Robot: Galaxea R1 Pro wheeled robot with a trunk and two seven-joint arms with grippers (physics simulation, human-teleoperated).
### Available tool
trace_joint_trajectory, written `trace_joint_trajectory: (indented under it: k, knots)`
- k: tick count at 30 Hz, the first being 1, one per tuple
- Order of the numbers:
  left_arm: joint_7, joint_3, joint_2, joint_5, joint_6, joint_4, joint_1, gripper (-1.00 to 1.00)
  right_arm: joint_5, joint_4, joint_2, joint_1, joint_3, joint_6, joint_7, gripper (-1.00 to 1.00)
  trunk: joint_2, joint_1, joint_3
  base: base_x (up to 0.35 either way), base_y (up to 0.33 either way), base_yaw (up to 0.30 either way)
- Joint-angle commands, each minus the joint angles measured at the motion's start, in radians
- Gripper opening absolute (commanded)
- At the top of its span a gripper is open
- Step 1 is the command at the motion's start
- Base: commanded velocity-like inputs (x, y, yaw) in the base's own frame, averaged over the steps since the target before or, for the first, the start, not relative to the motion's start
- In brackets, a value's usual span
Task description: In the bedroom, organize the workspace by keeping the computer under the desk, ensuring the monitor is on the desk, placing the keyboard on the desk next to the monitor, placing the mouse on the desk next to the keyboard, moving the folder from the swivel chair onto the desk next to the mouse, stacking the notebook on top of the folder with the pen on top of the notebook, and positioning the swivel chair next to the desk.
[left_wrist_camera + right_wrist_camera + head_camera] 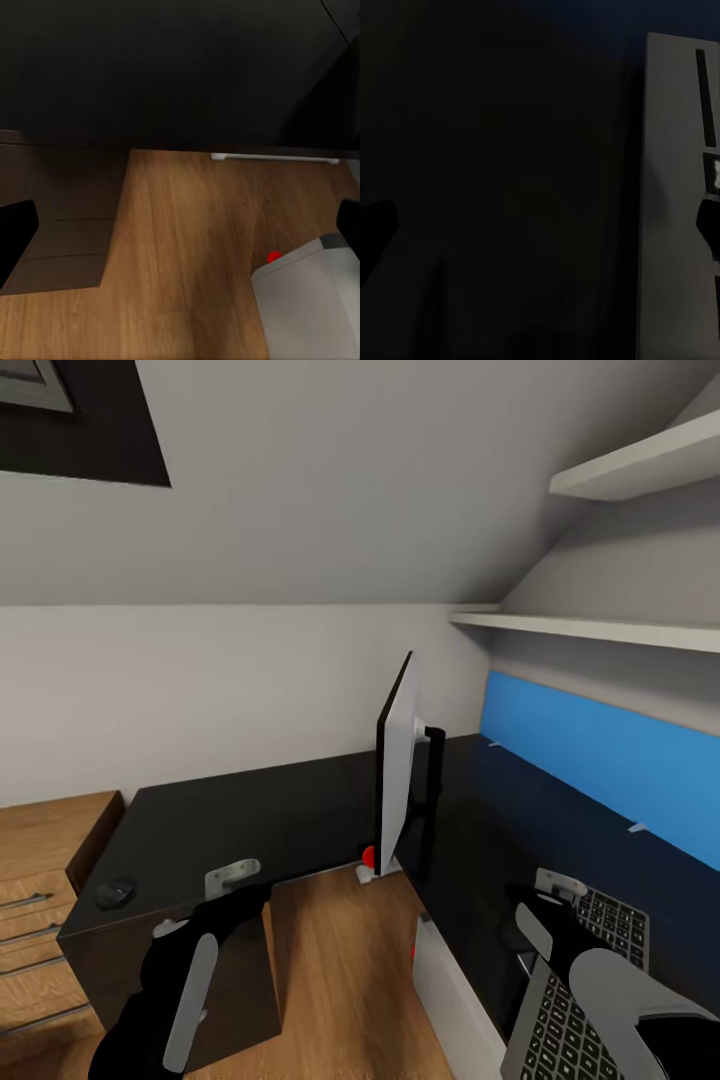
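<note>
Bench [250, 810]: black and L-shaped, with a blue back panel [600, 755] along its right wing; two white shelves [600, 628] hang on the wall above that wing.
Monitor [397, 775]: upright on the bench at the inner corner, seen nearly edge-on, silver back showing, a red dot at its lower corner.
Mouse [115, 892]: small and dark, on the near left corner of the bench, well apart from the monitor.
Keyboard [580, 1000]: grey with dark keys, on the right wing of the bench, under the right arm.
Computer [450, 1000]: pale box on the wooden floor [340, 980] in the angle of the bench, its top edge showing below the monitor; in the left wrist view it is the grey block [311, 300] with a red spot.
Left gripper [232, 880]: over the front edge of the bench's left wing; jaws wide apart, nothing between them, floor beneath in the wrist view.
Right gripper [558, 885]: above the far end of the keyboard; jaws spread wide and empty, dark bench surface between them in the wrist view.
Wooden drawers [40, 920]: light unit with bar handles, beside the bench's left end.
</note>
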Motion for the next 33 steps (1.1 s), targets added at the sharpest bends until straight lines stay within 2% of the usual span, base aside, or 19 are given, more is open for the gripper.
trace_joint_trajectory:
  k: [1, 17, 33]
  knots:
    - [0.007, 0.001, -0.001, 0.011, 0.004, -0.001, -0.001, 1.00, -0.004, -0.002, -0.001, 0.000, 0.008, 0.008, -0.007, 1.00, -0.001, 0.000, -0.003, 0.000, 0.000, 0.000]
    - [0.007, 0.001, -0.001, 0.011, 0.004, -0.001, -0.001, 1.00, -0.004, 0.000, -0.001, -0.001, 0.008, 0.005, -0.008, 1.00, -0.001, 0.000, -0.013, 0.000, 0.000, -0.006]
    - [0.006, 0.000, -0.001, 0.011, 0.005, -0.003, -0.001, 1.00, -0.001, 0.003, -0.001, 0.000, 0.010, 0.006, -0.007, 1.00, -0.001, 0.000, -0.013, 0.000, 0.000, -0.188]
